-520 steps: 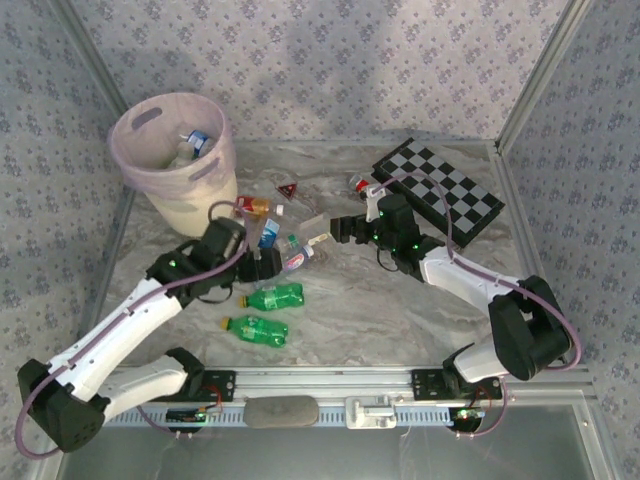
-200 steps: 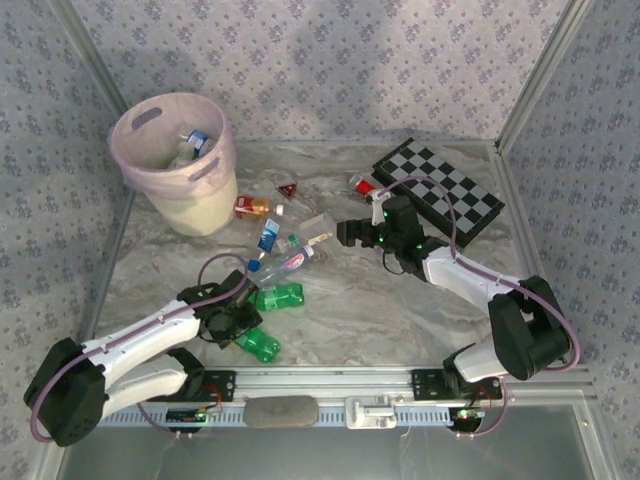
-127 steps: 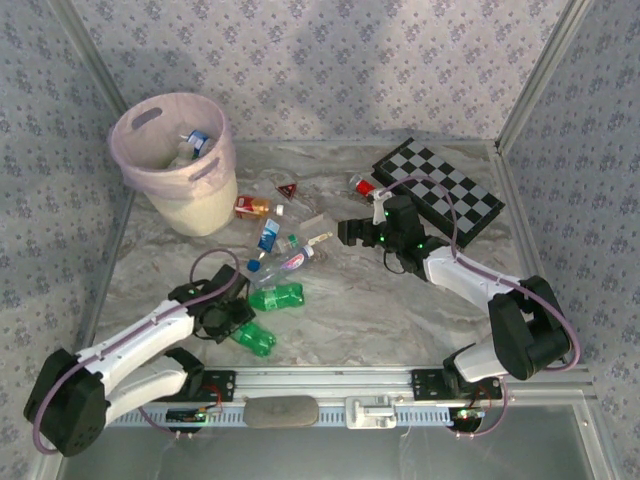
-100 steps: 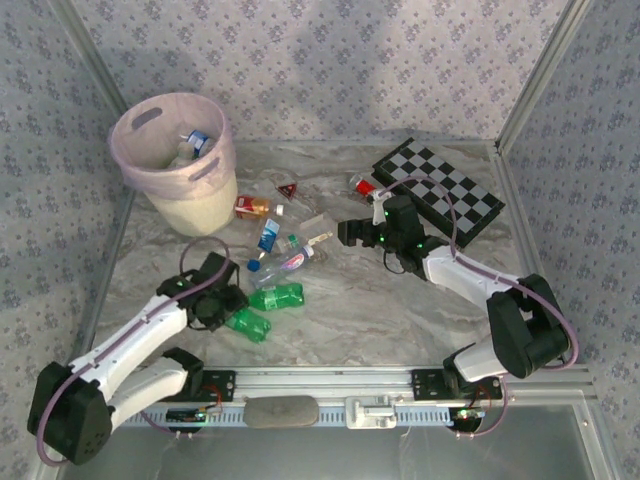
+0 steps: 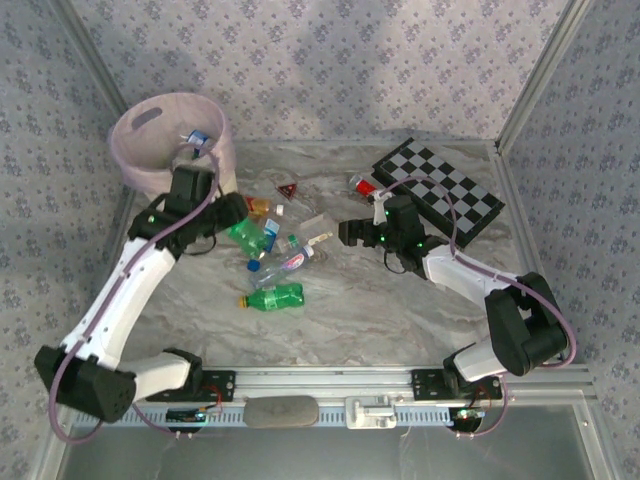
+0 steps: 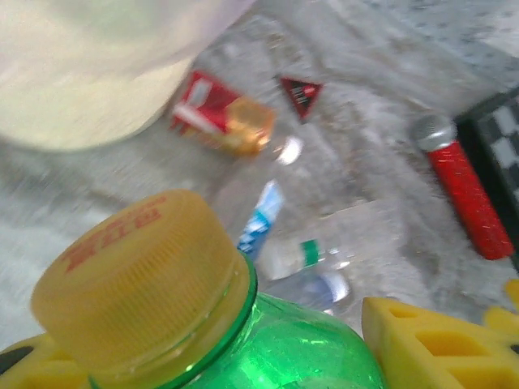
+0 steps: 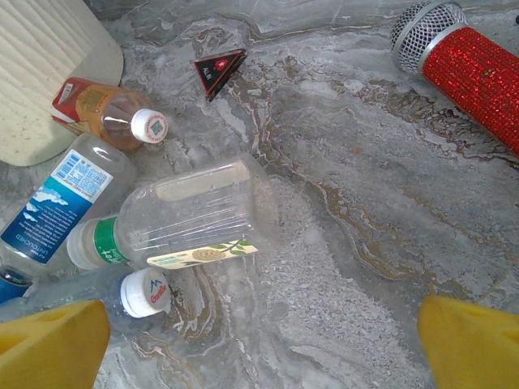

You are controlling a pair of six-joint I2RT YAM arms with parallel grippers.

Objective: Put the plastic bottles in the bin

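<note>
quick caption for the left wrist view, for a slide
Left gripper holding a yellow-capped green bottle, with the bin, a red-labelled bottle and a red microphone beyond

A green bottle with a yellow cap sits clamped in the left pincer. Beyond it on the table lie a red-labelled bottle beside the bin, clear bottles, a red triangle and a red bar.

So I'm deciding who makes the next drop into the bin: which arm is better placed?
Left. The left gripper holds a green bottle beside the bin; the right gripper hangs open above a clear bottle, farther from the bin.
</note>
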